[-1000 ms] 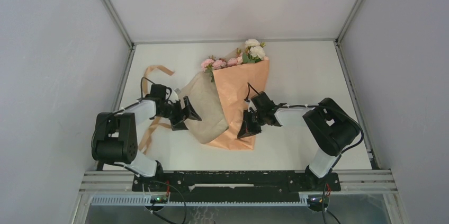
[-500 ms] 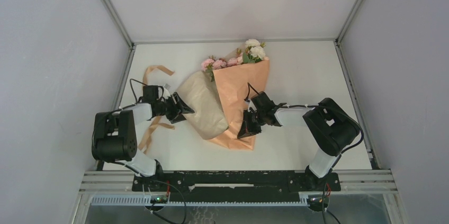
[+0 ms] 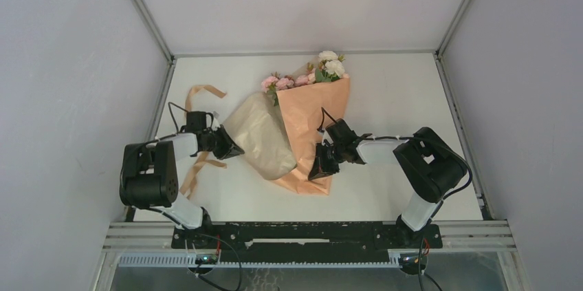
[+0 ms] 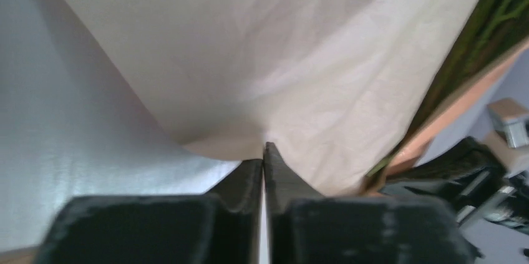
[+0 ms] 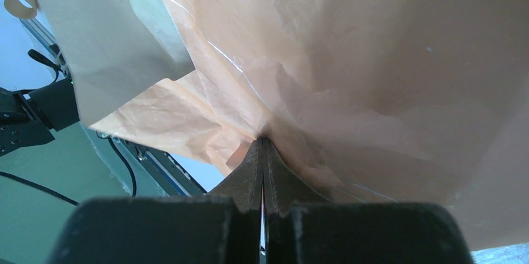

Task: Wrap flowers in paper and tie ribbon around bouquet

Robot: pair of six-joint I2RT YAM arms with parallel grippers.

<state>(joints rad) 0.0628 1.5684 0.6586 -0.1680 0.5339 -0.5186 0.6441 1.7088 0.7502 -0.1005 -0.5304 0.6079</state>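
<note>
Left gripper (image 3: 236, 150) with its tips at the pale folded flap of the paper (image 3: 313, 109), ribbon (image 3: 194, 170) looping just beneath its wrist, right gripper (image 3: 317, 169) on the orange side, flowers (image 3: 323, 69) well beyond both, white table (image 3: 399, 91).

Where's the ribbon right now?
Top view: the ribbon lies at the left of the table, just left of the paper, looping beyond the left arm and trailing out on its near side.
</note>
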